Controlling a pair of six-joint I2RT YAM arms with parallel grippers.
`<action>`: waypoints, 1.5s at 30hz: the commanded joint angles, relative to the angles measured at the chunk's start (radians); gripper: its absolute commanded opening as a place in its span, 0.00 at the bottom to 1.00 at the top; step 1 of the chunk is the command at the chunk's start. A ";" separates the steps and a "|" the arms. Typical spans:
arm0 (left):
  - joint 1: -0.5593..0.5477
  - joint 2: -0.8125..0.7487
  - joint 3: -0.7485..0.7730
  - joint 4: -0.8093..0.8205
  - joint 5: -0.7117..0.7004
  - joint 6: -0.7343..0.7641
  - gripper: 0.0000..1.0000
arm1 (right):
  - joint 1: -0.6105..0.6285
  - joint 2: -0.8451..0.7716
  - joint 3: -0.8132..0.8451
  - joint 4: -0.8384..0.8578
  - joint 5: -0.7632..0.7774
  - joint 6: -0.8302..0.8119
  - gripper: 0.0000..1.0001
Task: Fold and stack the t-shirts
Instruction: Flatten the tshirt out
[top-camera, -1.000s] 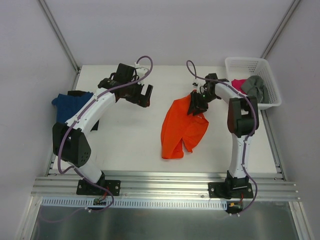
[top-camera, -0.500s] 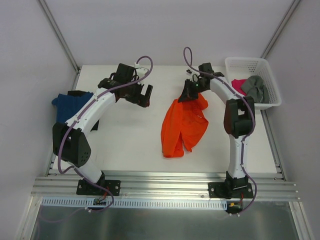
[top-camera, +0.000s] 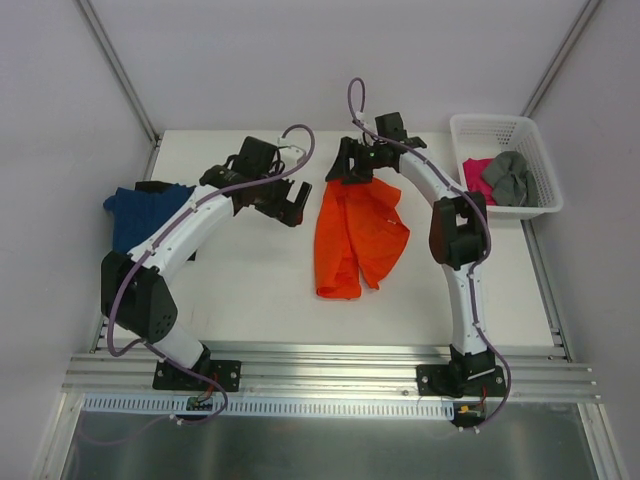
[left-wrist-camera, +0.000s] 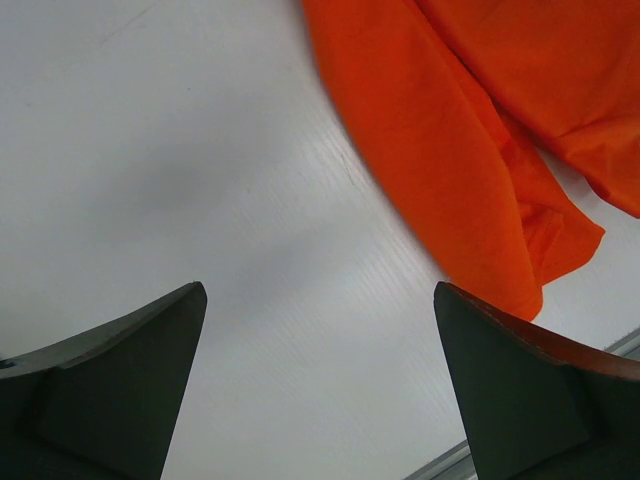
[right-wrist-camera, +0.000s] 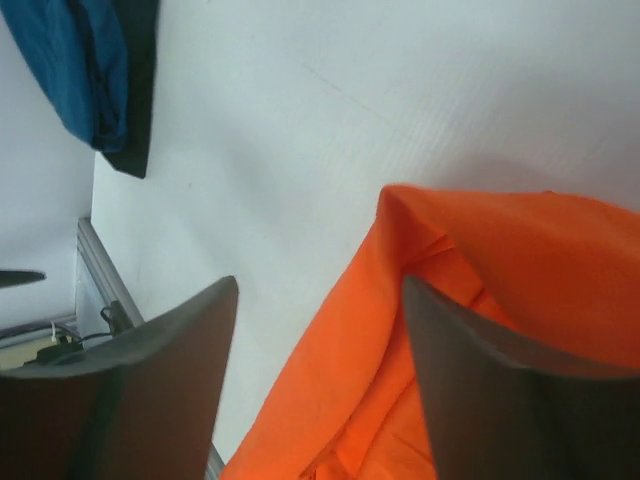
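Right tool (right-wrist-camera: 318, 292) stands parted, gripping nothing, bright orange soft cloth t-shirt (top-camera: 355, 235) rumpled just beneath; left tool (left-wrist-camera: 320, 295) gapes empty alongside, so best take one corner each and pull flat.

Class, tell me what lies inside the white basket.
Inside the basket lie a pink shirt and a grey shirt, touching each other. Anything beneath them is covered.
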 joint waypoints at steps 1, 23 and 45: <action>-0.023 -0.053 -0.016 -0.001 -0.019 0.031 0.99 | -0.009 0.000 0.068 -0.019 0.074 -0.053 0.76; -0.260 0.019 -0.059 -0.030 -0.089 0.123 0.87 | -0.147 -0.195 -0.200 -0.105 0.045 -0.118 0.65; -0.431 0.136 0.131 -0.044 -0.224 0.295 0.81 | -0.279 -0.190 -0.150 -0.113 0.088 -0.089 0.68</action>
